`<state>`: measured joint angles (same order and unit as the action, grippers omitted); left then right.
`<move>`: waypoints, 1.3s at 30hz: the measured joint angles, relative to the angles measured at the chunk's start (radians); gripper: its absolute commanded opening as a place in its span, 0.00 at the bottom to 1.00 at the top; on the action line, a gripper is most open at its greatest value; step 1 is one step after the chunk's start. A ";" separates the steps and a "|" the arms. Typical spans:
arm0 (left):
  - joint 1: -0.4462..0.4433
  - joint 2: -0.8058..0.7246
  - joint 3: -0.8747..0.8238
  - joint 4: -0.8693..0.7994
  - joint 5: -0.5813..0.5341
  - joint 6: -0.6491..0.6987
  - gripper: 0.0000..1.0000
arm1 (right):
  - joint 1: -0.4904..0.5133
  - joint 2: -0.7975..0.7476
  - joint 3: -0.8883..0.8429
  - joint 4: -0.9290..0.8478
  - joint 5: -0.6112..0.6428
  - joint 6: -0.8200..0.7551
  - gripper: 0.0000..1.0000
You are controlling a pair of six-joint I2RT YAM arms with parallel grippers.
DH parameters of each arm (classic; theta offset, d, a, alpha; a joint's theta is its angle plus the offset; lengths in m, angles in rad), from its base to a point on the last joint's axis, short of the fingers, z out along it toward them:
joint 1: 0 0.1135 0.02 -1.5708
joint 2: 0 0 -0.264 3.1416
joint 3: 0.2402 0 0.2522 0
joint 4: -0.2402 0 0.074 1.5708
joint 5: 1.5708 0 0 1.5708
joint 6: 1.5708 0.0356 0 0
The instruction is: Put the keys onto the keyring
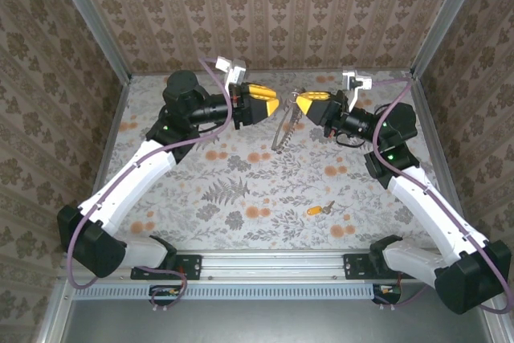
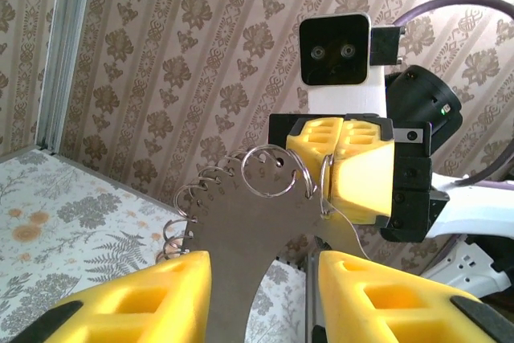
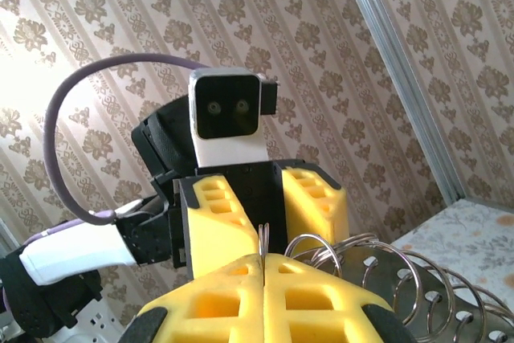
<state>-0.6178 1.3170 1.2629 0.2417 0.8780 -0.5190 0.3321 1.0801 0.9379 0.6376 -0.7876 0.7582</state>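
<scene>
Holding up the keyring plate [image 2: 241, 222]: right gripper [image 3: 263, 259] is clenching a ring, left gripper [image 2: 261, 269] is gaping, seemingly clear of it; next, closing the left gripper on the plate too.

top: high at the near edge, looking down over the whole table [image 1: 241, 190].
left wrist: close, level, facing right gripper [image 2: 344, 168].
right wrist: close, facing left gripper [image 3: 265, 222].
shared: keyring [image 2: 241, 230], mid frame.

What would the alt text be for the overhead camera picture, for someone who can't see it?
Two white-and-black robot arms meet over a flower-patterned table: the right gripper is shut on a dangling silvery metal keyring, the left gripper open beside it. A tiny orange-headed key lies on the tabletop nearer the bases.
</scene>
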 measured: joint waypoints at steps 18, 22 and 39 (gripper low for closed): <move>-0.058 0.070 -0.005 0.236 -0.020 -0.140 0.33 | 0.011 0.019 -0.012 0.079 0.011 0.042 0.00; -0.063 0.077 -0.004 0.266 -0.019 -0.156 0.27 | 0.011 0.019 -0.013 0.080 0.014 0.043 0.00; -0.078 0.090 0.001 0.285 -0.015 -0.171 0.00 | 0.011 0.024 -0.019 0.072 0.033 0.037 0.14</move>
<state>-0.6960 1.4075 1.2640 0.5270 0.8627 -0.6903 0.3428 1.1038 0.9192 0.7101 -0.7544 0.7956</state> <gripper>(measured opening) 0.048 0.065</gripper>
